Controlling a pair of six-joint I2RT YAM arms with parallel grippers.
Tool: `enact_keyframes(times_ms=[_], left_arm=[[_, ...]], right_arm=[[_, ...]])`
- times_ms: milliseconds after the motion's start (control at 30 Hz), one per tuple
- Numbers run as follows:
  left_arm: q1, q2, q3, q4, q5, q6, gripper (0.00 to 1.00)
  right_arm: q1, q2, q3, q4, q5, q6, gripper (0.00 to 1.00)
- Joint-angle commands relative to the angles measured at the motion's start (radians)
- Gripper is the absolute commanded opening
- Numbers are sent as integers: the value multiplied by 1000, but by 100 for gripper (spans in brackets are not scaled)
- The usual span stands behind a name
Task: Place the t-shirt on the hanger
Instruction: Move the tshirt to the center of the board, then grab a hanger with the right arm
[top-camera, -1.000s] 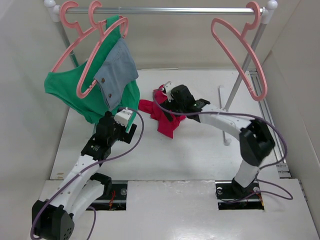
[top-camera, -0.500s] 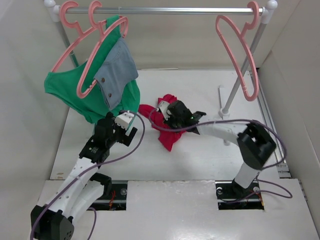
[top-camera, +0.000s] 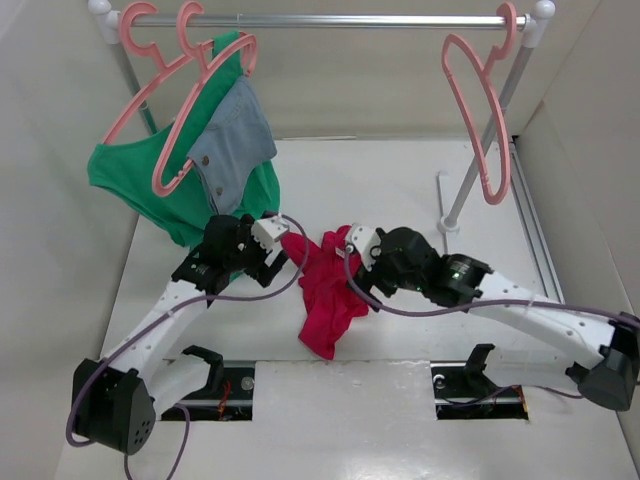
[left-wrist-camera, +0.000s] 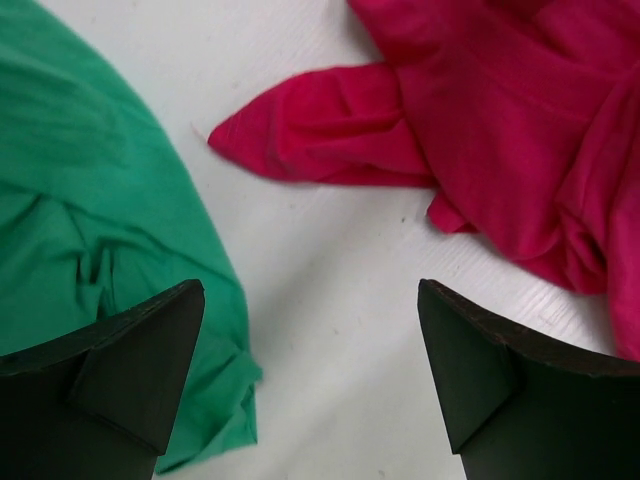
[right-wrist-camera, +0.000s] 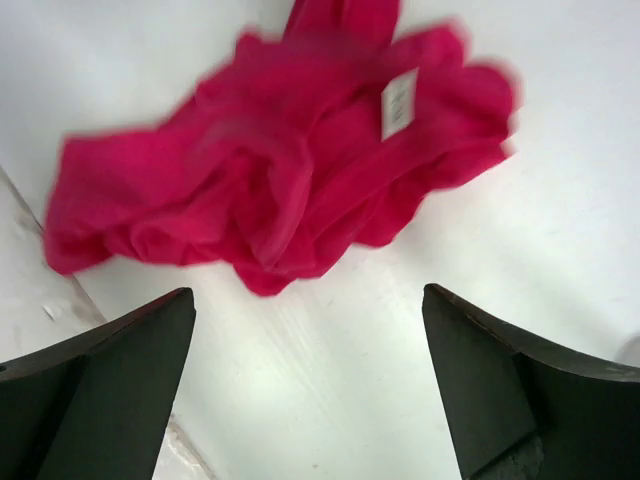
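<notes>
The crimson t-shirt (top-camera: 325, 292) lies crumpled on the white table, stretched toward the near edge. In the right wrist view it (right-wrist-camera: 280, 190) lies just beyond my open fingers, with its white neck label (right-wrist-camera: 399, 103) facing up. My right gripper (top-camera: 352, 278) (right-wrist-camera: 308, 292) is open and empty, at the shirt's right side. My left gripper (top-camera: 275, 258) (left-wrist-camera: 310, 290) is open and empty over bare table, and a shirt sleeve (left-wrist-camera: 320, 125) lies just ahead of it. The empty pink hanger (top-camera: 480, 110) hangs at the right end of the rail.
A metal rail (top-camera: 320, 20) on white posts spans the back. Two pink hangers at its left end carry a green garment (top-camera: 140, 185) (left-wrist-camera: 90, 240) and a grey-blue one (top-camera: 235, 140). A white rod base (top-camera: 447, 222) stands at right. Side walls enclose the table.
The t-shirt has been dragged toward the near edge and lies longer. The right arm pulled back toward the near edge. The left gripper moved right toward the sleeve. The empty hanger turned on the rail.
</notes>
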Motion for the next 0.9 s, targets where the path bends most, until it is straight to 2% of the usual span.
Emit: enact_keyframes(times_ms=[0,167,300,400,467,533,600,633,667,733,867], left_arm=[[1,55,93,26,110,18,84],[-79,89,133,66,109,-4,83],[-97,119,154,119,109,-56,82],[-97,119,154,164,100,-93,81],[-97,119,145,178,100,-116,81],[-97,119,136,187,109,-125,81],[-97,110,136,187,109,-125,81],[-97,96,125,187,109,-125,81],[-97,96,114,196,109,-134,81],[-97,72,105,196,100,-134,81],[-97,50,87,196,91,-134,81]], right_arm=[[21,-60,163,-60,42,10,100],[31,-21,427,-106,-128,-102,100],[31,38,642,-87,-356,-127,100],[31,38,812,-4,-375,-127,100],[31,47,898,10,-296,-127,100],[31,73,1050,-45,-192,-137,100],[31,116,1207,-187,76,-137,100],[31,116,1237,-230,191,-127,100],[31,116,1249,-260,434,-114,100],[20,104,1236,-315,697,-94,100],[-83,64,1176,-335,809,-70,100]])
